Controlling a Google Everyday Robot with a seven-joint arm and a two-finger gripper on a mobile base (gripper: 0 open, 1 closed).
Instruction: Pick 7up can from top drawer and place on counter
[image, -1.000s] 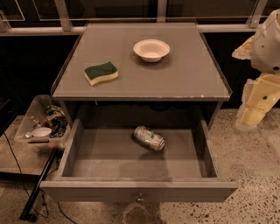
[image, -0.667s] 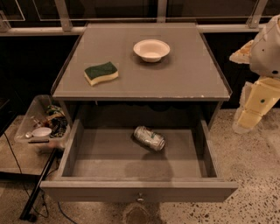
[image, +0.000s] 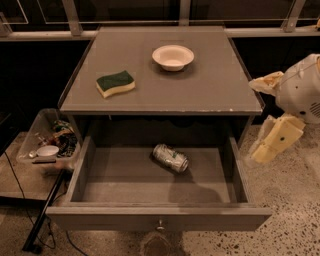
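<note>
The 7up can (image: 170, 158) lies on its side in the middle of the open top drawer (image: 160, 218), which is pulled out towards me, its knob at the centre of the front panel. The counter (image: 210, 90) is the grey tabletop above it. My gripper (image: 272, 142) hangs on the cream-and-white arm at the right edge of the view. It is outside the drawer's right wall, level with the counter's front edge and well to the right of the can. It holds nothing that I can see.
A green and yellow sponge (image: 115, 83) lies on the counter's left part and a white bowl (image: 173, 57) at its back centre. A clear bin of clutter (image: 50, 142) stands left of the drawer. A dark railing runs behind.
My arm and gripper have moved down and a little left, closer to the drawer's right side. The can, the sponge and the bowl have not moved.
</note>
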